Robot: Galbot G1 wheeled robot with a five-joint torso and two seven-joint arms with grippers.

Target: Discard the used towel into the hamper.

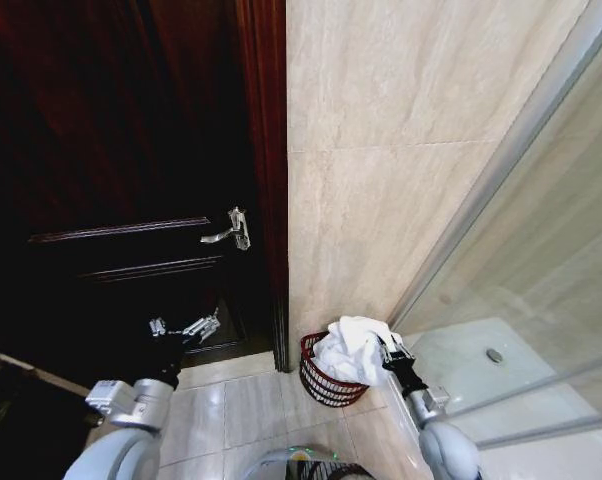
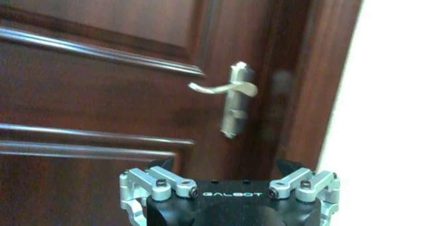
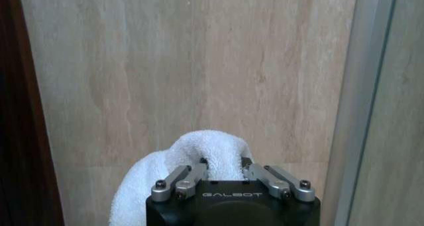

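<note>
Beige stone-look wall tiles point(image 1: 381, 150) and a pale tiled floor point(image 1: 231, 410) frame this bathroom corner. Farthest left stands a dark wooden door point(image 1: 111, 150) with a silver lever handle point(image 1: 231, 232). The left gripper point(image 1: 184, 329) hangs idle in front of the door's lower panel, well apart from the work; in the left wrist view the left gripper point(image 2: 229, 186) faces the lever handle point(image 2: 229, 94), and it is spread wide open.

Moving right, the hamper point(image 1: 321, 385), a low reddish-brown open-weave basket, sits on the floor against the tiled wall just beside the door frame. The white towel point(image 1: 351, 345) is heaped over the hamper's top, bulging above the rim. At its right edge the right gripper point(image 1: 391, 348) is pinched onto a fold of the towel; in the right wrist view the right gripper point(image 3: 222, 166) has terry cloth pushed up between its fingers point(image 3: 188, 176). Farthest right runs the glass shower screen point(image 1: 521, 250) over a white shower tray point(image 1: 481, 360).

The drop looks nearly done. To finish well, the right arm would likely need to lower the held fold inside the rim before letting go, so that no part drapes outside, and then lift straight up to avoid tipping the light basket.
</note>
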